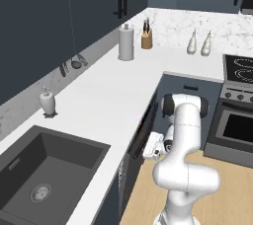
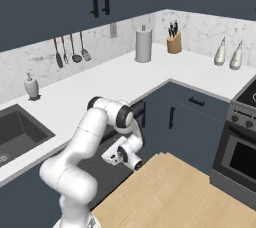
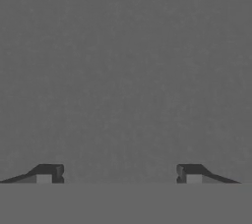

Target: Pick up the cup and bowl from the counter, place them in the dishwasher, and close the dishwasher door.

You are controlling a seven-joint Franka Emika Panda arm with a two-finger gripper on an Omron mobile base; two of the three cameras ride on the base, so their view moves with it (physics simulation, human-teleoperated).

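Note:
The dishwasher door (image 1: 142, 131) is a dark grey panel that stands almost upright under the edge of the white counter (image 1: 111, 95). My gripper (image 1: 146, 148) is low in front of the door, with the hand turned toward the panel. In the hand view the flat grey door surface (image 3: 126, 70) is very close. The two fingertips (image 3: 48, 173) stand wide apart with nothing between them, so my gripper (image 3: 118, 174) is open. From the right, the hand (image 2: 120, 155) hangs by the dark front (image 2: 102, 168). The cup and the bowl are out of view.
A dark sink (image 1: 47, 167) is set in the counter at the left, with a soap dispenser (image 1: 47, 101) behind it. Farther back are a paper towel roll (image 1: 126, 43), a knife block (image 1: 147, 38) and two bottles (image 1: 192, 43). The steel oven (image 1: 236, 120) stands to the right across the wooden floor (image 2: 170, 192).

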